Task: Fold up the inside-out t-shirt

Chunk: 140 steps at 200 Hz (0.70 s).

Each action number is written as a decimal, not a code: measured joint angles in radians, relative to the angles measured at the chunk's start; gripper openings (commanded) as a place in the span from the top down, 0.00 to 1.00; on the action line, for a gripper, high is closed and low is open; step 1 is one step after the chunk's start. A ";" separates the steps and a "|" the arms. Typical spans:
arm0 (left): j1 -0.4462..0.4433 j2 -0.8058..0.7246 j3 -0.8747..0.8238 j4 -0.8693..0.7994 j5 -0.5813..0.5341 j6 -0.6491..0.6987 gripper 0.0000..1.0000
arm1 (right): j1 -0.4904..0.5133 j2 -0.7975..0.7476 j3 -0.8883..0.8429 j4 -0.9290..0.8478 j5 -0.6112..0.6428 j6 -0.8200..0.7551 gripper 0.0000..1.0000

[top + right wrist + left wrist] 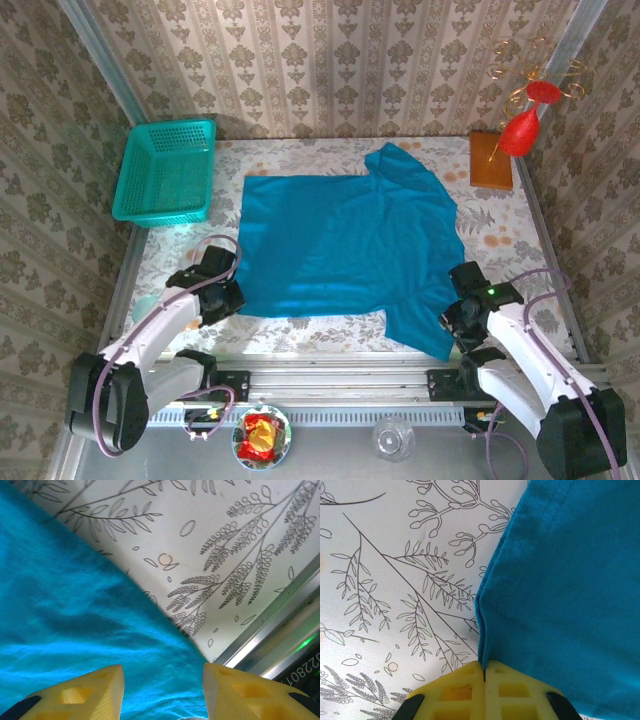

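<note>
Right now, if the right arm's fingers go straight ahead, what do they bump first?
Probably the blue t-shirt: the right fingers hang open right over its cloth, close to the edge by the floral table cover. Depth is unclear.

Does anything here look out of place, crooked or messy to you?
Nothing is spilled or broken. The t-shirt lies flat but sideways on the table, and its near sleeve reaches almost to the front rail, sticking out past the rest of the cloth.
</note>
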 measured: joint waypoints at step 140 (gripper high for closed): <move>0.002 0.004 -0.010 0.030 0.020 0.000 0.99 | 0.013 0.168 0.001 0.080 -0.068 0.100 0.53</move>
